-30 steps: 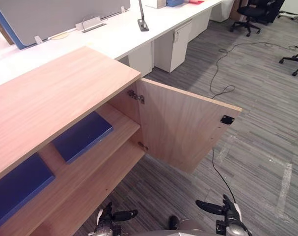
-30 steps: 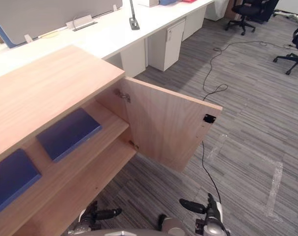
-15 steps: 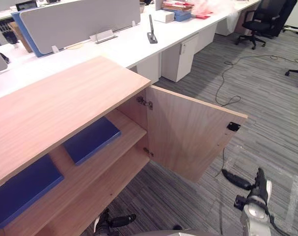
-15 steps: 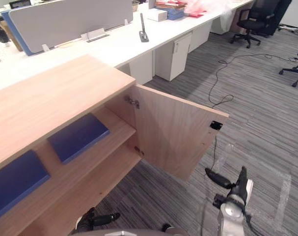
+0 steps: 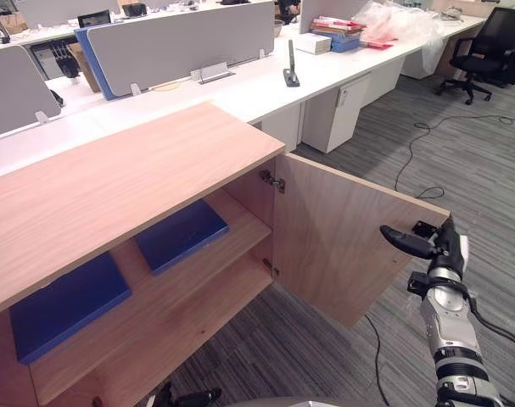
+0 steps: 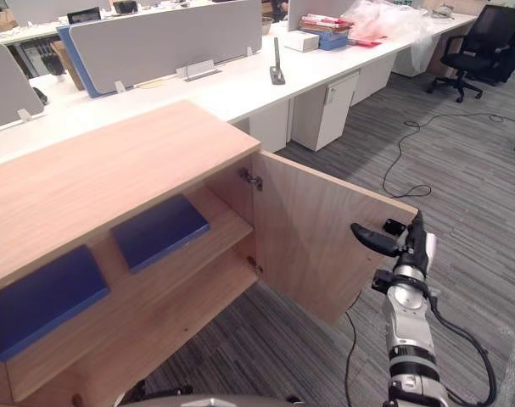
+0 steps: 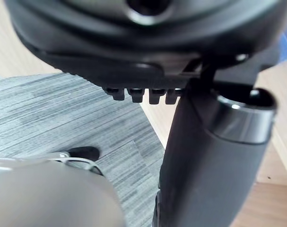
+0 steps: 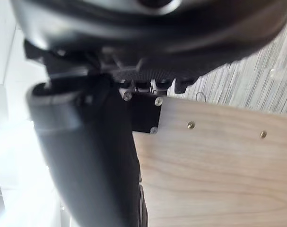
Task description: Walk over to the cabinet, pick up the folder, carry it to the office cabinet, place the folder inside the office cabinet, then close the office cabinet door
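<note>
Folder of flat dark-blue board (image 5: 181, 235) lies on the upper shelf of the light wooden office cabinet (image 5: 113, 182), a second blue folder (image 5: 66, 305) left of it. The wooden door (image 5: 342, 242) stands open. The right hand (image 5: 441, 246) hangs unclenched and empty at the door's free edge. The left hand (image 5: 189, 397) sits low and near, open and empty.

The office cabinet (image 5: 113, 170) had an upper shelf (image 5: 240, 222) bearing two blue folders, both flat: the farther folder lay close to the open door (image 5: 350, 246), the nearer folder well away from it.
</note>
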Controlling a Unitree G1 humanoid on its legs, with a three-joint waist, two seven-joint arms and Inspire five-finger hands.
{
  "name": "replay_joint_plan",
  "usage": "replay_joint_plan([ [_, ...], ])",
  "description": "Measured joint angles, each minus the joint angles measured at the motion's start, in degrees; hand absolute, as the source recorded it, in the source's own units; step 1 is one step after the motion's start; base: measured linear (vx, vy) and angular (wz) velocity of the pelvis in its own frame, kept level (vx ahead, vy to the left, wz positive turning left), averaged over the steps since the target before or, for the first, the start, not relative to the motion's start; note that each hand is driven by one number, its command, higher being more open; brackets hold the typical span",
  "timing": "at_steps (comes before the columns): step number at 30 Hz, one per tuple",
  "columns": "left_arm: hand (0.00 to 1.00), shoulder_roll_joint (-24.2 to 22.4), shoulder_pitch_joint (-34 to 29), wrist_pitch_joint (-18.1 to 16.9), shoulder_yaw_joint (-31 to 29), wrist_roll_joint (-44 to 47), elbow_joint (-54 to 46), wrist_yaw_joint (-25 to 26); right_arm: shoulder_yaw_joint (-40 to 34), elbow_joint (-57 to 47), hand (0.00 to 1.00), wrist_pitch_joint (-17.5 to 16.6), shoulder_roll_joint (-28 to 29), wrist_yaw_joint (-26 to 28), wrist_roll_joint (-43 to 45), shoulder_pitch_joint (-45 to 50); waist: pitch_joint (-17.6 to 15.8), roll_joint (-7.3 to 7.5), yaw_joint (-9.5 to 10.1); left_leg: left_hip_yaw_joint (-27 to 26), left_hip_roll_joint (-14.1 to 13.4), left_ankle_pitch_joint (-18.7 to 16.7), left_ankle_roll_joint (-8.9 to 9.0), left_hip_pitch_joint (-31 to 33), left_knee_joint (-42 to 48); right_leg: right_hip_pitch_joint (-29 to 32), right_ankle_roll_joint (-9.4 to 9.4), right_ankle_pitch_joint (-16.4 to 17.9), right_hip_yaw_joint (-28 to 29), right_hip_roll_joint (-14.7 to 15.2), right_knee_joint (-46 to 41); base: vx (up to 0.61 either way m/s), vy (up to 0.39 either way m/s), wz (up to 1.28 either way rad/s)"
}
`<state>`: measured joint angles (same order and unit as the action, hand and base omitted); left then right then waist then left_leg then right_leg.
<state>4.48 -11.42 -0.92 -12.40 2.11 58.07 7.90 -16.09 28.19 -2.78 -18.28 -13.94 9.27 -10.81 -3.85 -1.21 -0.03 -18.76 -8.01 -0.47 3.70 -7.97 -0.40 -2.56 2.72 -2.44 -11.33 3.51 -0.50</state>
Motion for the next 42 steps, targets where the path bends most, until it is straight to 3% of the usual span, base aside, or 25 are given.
replay_joint_plan([
  [7,1.00,0.08,-1.55,0.13,-1.66,1.87,0.95,0.41,5.35,2.12,1.00,-0.35,-3.59,0.28,2.07,-0.24,0.32,0.61,-0.39,0.36,0.25,0.42,-0.19,0.42,-0.41,-0.88,-0.19,-2.13,-0.42,-0.22,3.51,-0.04,0.000,-0.01],
  [15,1.00,0.42,-0.76,0.11,-2.50,1.65,2.46,0.37,18.81,3.01,1.00,-1.60,-10.02,2.13,-2.92,1.20,0.49,1.08,-2.09,0.07,-0.78,0.58,0.30,-0.04,-0.38,-1.46,-0.90,-3.43,0.90,-1.58,5.52,-0.05,-0.026,-0.10],
  [18,1.00,1.10,-0.54,0.10,-2.51,1.45,3.30,0.39,28.02,1.44,1.00,-1.63,-15.03,2.95,-8.22,3.84,0.95,1.85,-2.11,-1.38,-1.97,0.31,1.50,-0.07,-0.28,-0.85,-1.44,-3.38,2.37,-2.68,5.54,-0.06,-0.051,-0.29],
  [21,1.00,2.19,0.13,0.09,-2.60,-0.74,5.02,0.38,41.42,-4.48,1.00,-1.69,-23.07,7.16,-12.21,7.55,1.39,2.51,-3.47,-2.37,-3.33,0.50,2.08,-0.17,-0.15,-0.47,-2.17,-3.37,3.65,-4.21,5.36,-0.02,-0.083,-0.28],
  [23,1.00,2.77,1.93,0.05,-2.72,-2.76,6.40,0.31,53.57,-8.32,1.00,-3.04,-29.52,16.97,-17.90,8.90,1.31,2.37,-3.33,-2.77,-4.33,0.84,2.56,-0.87,-0.11,-0.90,-2.83,-3.30,4.03,-5.27,5.32,-0.01,-0.077,-0.12],
  [25,1.00,2.81,3.09,-0.24,-3.24,-2.79,6.40,0.24,57.84,-9.48,1.00,-4.12,-29.55,22.66,-20.91,10.38,1.33,2.43,-2.98,-2.54,-4.76,1.06,2.92,-1.16,-0.15,-1.23,-3.36,-3.10,3.94,-5.74,5.30,-0.01,-0.065,0.08],
  [27,1.00,2.61,4.67,-0.36,-4.60,-2.88,6.40,0.04,60.99,-14.27,1.00,-7.48,-27.67,28.98,-23.28,13.97,1.19,2.05,-2.48,-2.34,-5.10,1.11,3.04,-1.38,-0.13,-1.62,-3.70,-2.89,3.77,-6.07,5.30,-0.01,-0.026,0.03],
  [29,1.00,2.62,5.37,-0.37,-4.97,-3.05,6.40,0.16,61.13,-16.51,1.00,-9.42,-28.35,30.51,-25.10,14.15,0.68,1.47,-2.39,-2.35,-4.93,1.09,3.06,-1.31,-0.04,-1.56,-3.69,-2.89,3.82,-5.88,5.06,-0.03,0.012,0.00],
  [38,1.00,2.98,5.06,-0.87,-4.59,-4.26,6.41,0.69,61.20,-17.98,1.00,-9.84,-25.58,30.34,-28.17,14.40,-0.38,2.50,-0.16,-2.11,-4.50,0.08,2.86,-0.80,0.49,-1.48,-3.44,-2.80,3.66,-5.29,5.08,0.00,0.003,0.01],
  [42,1.00,2.79,5.05,-1.06,-3.67,-4.30,6.26,0.93,61.19,-17.55,1.00,-9.81,-22.27,29.59,-30.18,14.22,-0.52,2.06,0.00,-0.98,-4.36,-0.08,2.98,0.06,0.72,-0.93,-3.30,-2.01,2.59,-4.95,4.26,0.02,0.004,0.15],
])
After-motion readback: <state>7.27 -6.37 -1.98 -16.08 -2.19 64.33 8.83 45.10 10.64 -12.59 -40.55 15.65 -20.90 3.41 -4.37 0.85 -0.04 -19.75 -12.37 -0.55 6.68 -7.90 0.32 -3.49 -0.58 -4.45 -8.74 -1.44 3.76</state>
